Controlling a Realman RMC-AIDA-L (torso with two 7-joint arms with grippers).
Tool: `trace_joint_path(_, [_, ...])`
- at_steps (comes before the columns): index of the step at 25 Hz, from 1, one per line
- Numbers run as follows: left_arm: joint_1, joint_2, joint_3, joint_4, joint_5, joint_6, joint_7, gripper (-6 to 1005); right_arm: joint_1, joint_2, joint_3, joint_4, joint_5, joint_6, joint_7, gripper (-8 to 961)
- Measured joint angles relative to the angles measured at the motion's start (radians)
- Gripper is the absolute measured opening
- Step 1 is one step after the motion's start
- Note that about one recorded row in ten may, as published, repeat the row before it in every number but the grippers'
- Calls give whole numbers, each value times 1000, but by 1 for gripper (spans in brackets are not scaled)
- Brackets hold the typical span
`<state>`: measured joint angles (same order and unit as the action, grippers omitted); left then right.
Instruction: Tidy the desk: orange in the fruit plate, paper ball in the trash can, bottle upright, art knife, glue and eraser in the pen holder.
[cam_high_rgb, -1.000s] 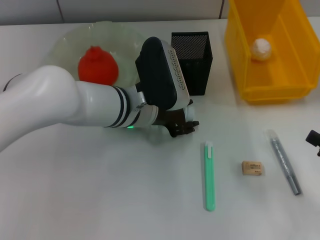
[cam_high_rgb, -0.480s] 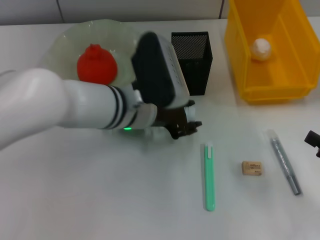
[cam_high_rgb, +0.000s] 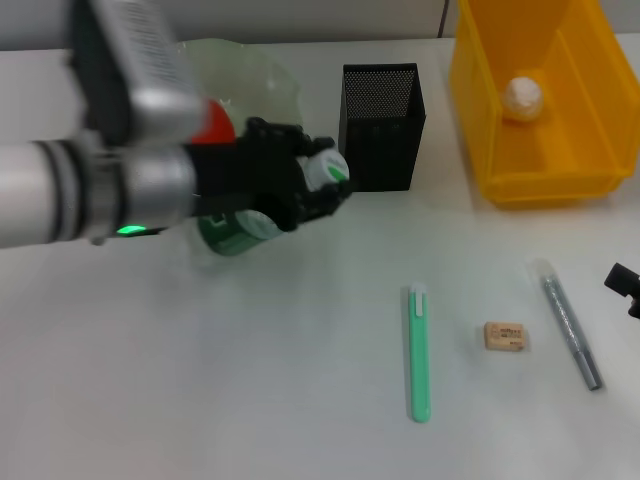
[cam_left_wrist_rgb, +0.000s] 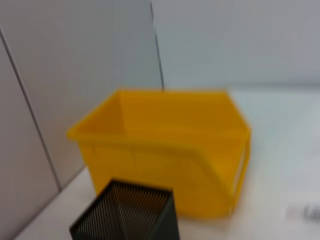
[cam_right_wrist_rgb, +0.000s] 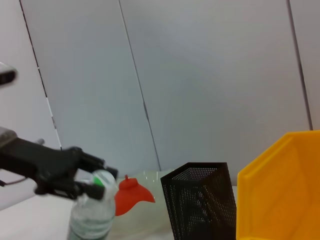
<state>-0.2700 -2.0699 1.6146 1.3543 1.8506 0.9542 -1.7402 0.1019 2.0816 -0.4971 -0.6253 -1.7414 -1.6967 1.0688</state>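
My left gripper (cam_high_rgb: 322, 186) is shut on the neck of the clear bottle (cam_high_rgb: 238, 230), which has a green label. In the right wrist view the bottle (cam_right_wrist_rgb: 91, 214) hangs about upright under the gripper (cam_right_wrist_rgb: 96, 183). The orange (cam_high_rgb: 214, 121) lies in the pale green fruit plate (cam_high_rgb: 255, 68), partly hidden by my arm. The paper ball (cam_high_rgb: 521, 97) rests in the yellow trash can (cam_high_rgb: 575, 150). On the table lie the green art knife (cam_high_rgb: 419, 350), the eraser (cam_high_rgb: 503, 336) and the grey glue stick (cam_high_rgb: 570, 325). The black mesh pen holder (cam_high_rgb: 380, 125) stands behind them. My right gripper (cam_high_rgb: 625, 282) sits at the right edge.
The left wrist view shows the yellow trash can (cam_left_wrist_rgb: 165, 150) and the pen holder (cam_left_wrist_rgb: 127, 215) close in front of it. The bottle hangs just left of the pen holder, beside the plate. Bare white table (cam_high_rgb: 250, 380) spreads in front.
My left arm has swung up and to the left, turning the wrist. The bottle, hidden under the arm before, now shows raised off the table in the gripper.
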Motion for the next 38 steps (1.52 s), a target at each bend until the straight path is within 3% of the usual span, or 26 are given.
trace_joint_path(4, [36, 1, -128, -39, -150, 118, 121, 479, 3, 0, 0, 1, -4, -2, 0, 840])
trace_joint_path(15, [87, 0, -344, -78, -225, 297, 145, 463, 22, 0, -10, 1, -8, -15, 21, 841])
trace_joint_path(33, [61, 2, -413, -135, -325, 374, 247, 395, 32, 0, -24, -8, -9, -28, 35, 840])
trace_joint_path(38, [68, 2, -486, -113, -353, 514, 319, 627, 31, 0, -18, -73, -3, -80, 126, 840])
